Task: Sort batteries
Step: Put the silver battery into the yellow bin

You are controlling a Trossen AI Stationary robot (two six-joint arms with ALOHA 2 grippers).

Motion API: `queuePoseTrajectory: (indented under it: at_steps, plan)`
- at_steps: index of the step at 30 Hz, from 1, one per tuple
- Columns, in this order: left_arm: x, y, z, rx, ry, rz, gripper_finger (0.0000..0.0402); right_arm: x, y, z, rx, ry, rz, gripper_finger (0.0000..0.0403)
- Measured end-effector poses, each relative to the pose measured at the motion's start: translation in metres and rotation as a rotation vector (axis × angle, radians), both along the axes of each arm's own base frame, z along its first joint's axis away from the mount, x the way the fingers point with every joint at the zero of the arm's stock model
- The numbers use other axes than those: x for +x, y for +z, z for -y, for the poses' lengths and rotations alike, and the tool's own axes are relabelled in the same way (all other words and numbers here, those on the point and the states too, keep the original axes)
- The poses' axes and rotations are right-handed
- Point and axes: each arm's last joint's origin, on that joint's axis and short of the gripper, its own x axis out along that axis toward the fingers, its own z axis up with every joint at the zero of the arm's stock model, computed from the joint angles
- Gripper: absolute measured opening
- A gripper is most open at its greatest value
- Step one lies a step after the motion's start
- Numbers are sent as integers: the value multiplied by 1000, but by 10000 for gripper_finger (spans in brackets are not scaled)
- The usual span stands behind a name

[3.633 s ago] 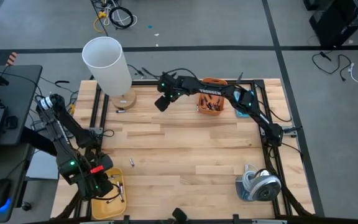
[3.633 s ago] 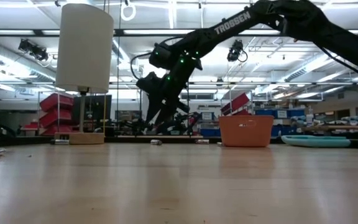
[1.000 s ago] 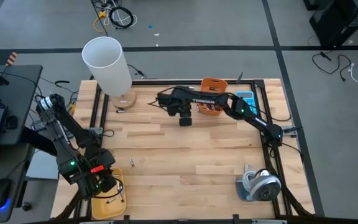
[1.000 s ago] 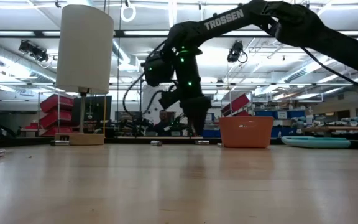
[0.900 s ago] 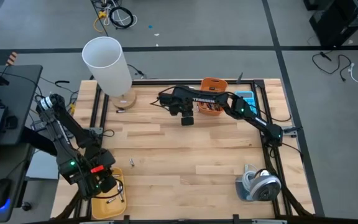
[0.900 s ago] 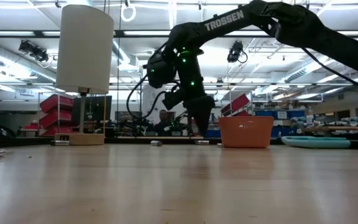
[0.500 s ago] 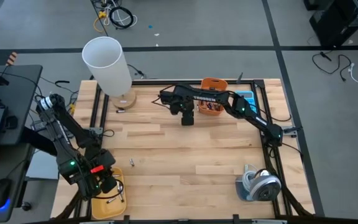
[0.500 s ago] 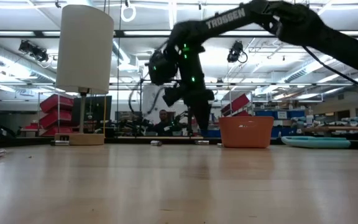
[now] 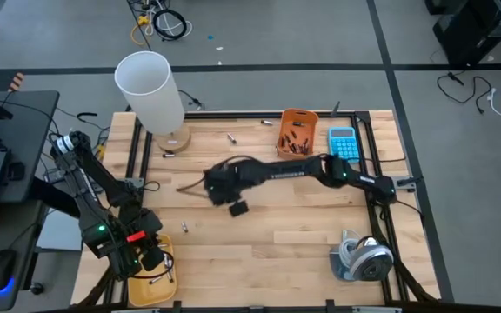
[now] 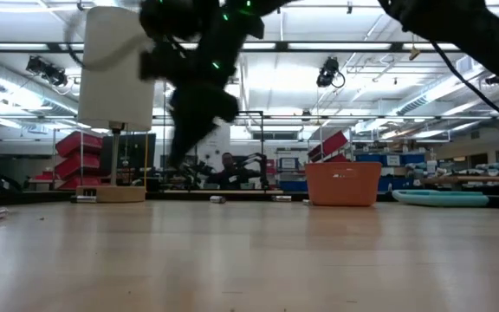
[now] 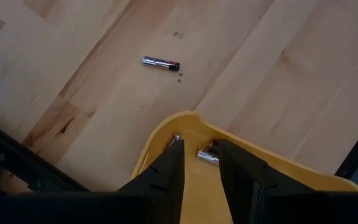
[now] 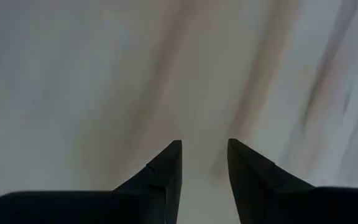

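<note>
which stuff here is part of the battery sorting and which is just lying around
Part of the job:
- loose battery on the wood
- batteries near the far edge
- orange bin holding batteries
- yellow tray under the left hand

Just lying about:
- white lamp
- blue calculator
- tape roll

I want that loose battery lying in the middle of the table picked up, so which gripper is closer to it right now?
Left. The left gripper hovers over the yellow tray, close by the battery. The right gripper is out over mid-table, a bit farther off.
</note>
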Motion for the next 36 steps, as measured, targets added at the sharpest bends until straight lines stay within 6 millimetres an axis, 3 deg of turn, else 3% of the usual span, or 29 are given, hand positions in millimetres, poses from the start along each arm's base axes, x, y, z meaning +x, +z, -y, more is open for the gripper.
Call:
queuePoseTrajectory:
  at_steps: [5,10,20,36]
  plan:
    - [1,0,1,-16,0,9,99,21,10,-35,134,161,254,114]
    - [1,0,3,-30,1,13,99,36,14,-53,243,279,430,114]
    - [-3,-1,-1,-12,-2,-75,99,55,-26,-52,331,250,504,148]
    - [-2,-2,-1,-9,48,-71,99,71,-55,-51,405,206,633,289]
